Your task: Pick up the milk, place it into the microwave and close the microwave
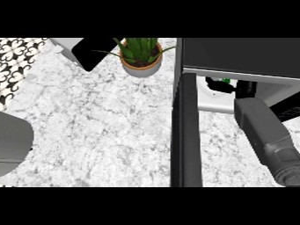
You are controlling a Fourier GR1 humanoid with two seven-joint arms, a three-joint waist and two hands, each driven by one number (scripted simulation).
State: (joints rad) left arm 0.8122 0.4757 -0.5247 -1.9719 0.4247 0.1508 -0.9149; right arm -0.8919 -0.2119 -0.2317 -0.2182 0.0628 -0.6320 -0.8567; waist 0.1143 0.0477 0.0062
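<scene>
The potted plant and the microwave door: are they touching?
Apart. The head view shows bare counter between the plant and the open door.

Bench (pixel 100 127) polished-looking grey-white speckled stone, microwave (pixel 243 55) matt black casing with smooth pale interior, its door (pixel 186 132) dark and smooth, plant pot (pixel 141 67) matt terracotta, right forearm (pixel 269 136) dull grey plastic-like shell

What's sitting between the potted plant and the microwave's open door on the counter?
Nothing: in the head view, only bare marble counter shows between the potted plant and the open microwave door.
</scene>
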